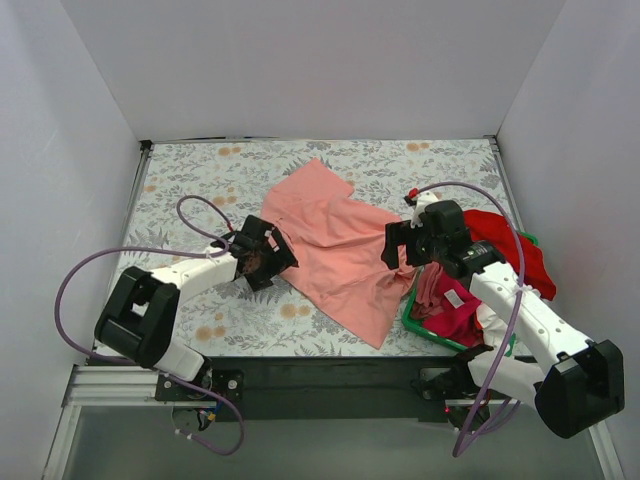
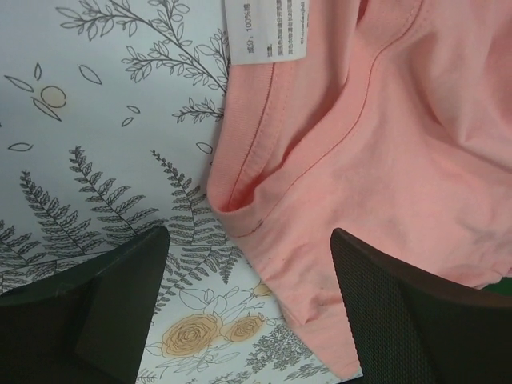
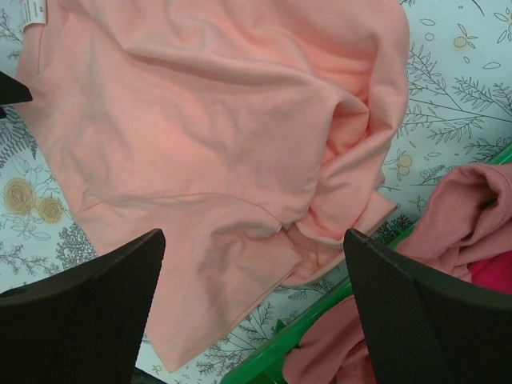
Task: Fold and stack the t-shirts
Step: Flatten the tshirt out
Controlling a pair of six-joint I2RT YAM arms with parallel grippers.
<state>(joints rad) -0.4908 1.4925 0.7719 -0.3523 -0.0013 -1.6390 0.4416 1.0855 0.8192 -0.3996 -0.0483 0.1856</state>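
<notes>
A salmon-pink t-shirt (image 1: 335, 240) lies crumpled and spread on the patterned table. My left gripper (image 1: 262, 255) is open at its left edge. In the left wrist view the shirt (image 2: 384, 136) shows its neck seam and a white label (image 2: 268, 28), and the gripper (image 2: 248, 304) straddles the cloth's edge, holding nothing. My right gripper (image 1: 405, 245) is open over the shirt's right side. In the right wrist view the gripper (image 3: 252, 304) hangs above a bunched sleeve of the shirt (image 3: 208, 120). Red (image 1: 505, 245) and magenta (image 1: 455, 310) shirts lie in the basket.
A green plastic basket (image 1: 412, 322) sits at the table's right, under my right arm; its rim (image 3: 288, 352) lies close to the shirt's edge, with dusty-pink cloth (image 3: 472, 208) hanging over it. White walls enclose the table. Floral table surface (image 1: 190, 180) shows at the left.
</notes>
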